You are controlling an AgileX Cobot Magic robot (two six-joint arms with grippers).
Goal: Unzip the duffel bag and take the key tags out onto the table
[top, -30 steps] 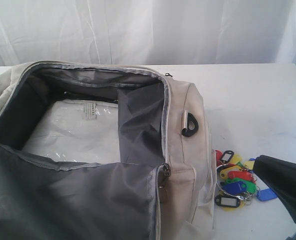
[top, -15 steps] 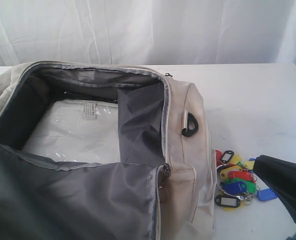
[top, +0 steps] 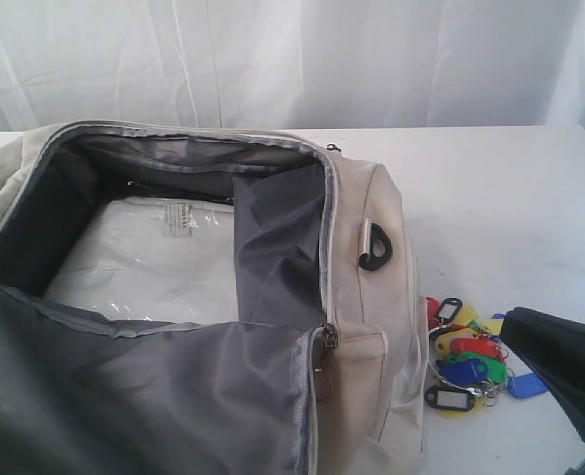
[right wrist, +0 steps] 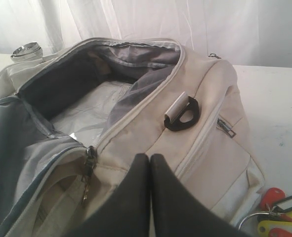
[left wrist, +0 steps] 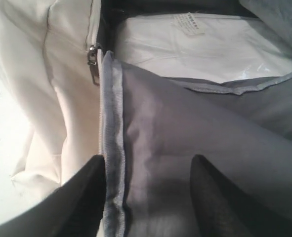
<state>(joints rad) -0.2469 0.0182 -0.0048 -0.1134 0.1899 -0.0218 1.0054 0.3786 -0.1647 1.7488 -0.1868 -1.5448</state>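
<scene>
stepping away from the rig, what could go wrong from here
The open left gripper straddles the grey hem of the flap on the cream-white fabric duffel bag; pulling away could snag it and drag the bag.
The bunch of coloured plastic key tags lies close beside the bag, so a dragged bag might shove them along the white table.

One table [top: 490, 198], one duffel bag [top: 371, 327], one packet [top: 144, 262], one bunch of key tags [top: 465, 366] — left tool [left wrist: 148, 160], right tool [right wrist: 149, 158]
</scene>
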